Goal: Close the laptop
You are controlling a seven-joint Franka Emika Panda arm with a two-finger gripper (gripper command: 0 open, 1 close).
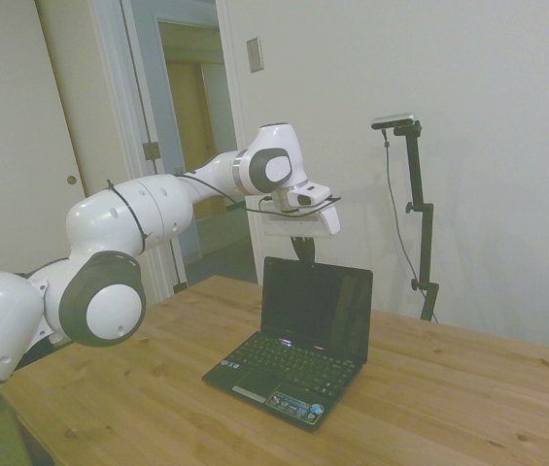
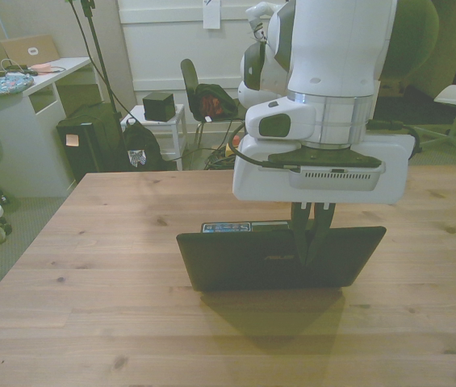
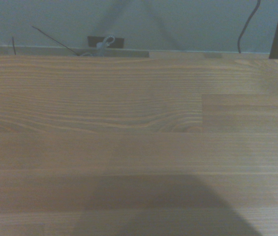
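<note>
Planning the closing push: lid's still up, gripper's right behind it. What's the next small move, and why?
Probably push the gripper forward against the lid's back, near its top edge. The laptop stands open, its screen about upright, and the narrow fingers hang behind the lid.

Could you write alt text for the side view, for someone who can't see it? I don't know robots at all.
An open black laptop sits on a wooden table, its screen upright and dark. A white robot arm reaches in from the picture's left, and its gripper hangs just behind the top edge of the lid. A pale wall and a doorway lie behind.
</note>
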